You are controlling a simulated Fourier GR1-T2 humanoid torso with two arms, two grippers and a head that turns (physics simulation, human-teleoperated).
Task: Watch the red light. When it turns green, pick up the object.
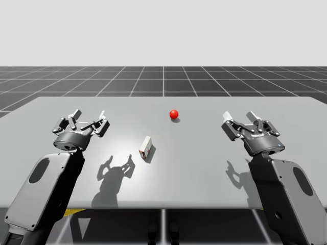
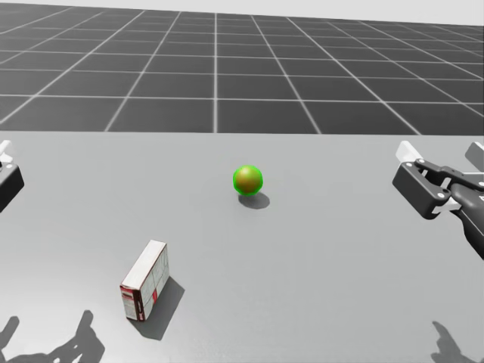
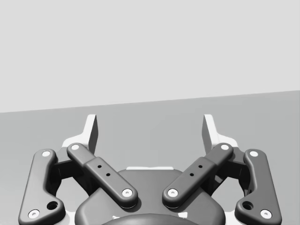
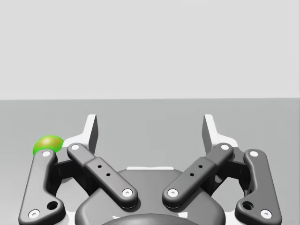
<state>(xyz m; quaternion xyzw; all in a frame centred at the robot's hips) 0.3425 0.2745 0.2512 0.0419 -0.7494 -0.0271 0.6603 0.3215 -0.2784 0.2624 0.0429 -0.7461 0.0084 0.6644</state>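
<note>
Robot's left forearm (image 1: 43, 189) and right forearm (image 1: 291, 199): flat-sided dark-grey shells, with a black oval inset on each. Left gripper (image 3: 150, 131) and right gripper (image 4: 150, 131) are the same build: dark-grey linkage bars, silver pivot screws, two small holes per inner bar, rounded dark palm housing, white fingers (image 3: 92, 131) with grey inner faces.

Simulated test space, grey table (image 1: 204, 176), gridded floor (image 1: 163, 79)

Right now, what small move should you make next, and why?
Probably start my left gripper toward the white box: the light looks green in the head and right wrist views, though red in the high view. The box lies nearer my left side, and that gripper is open.
</note>
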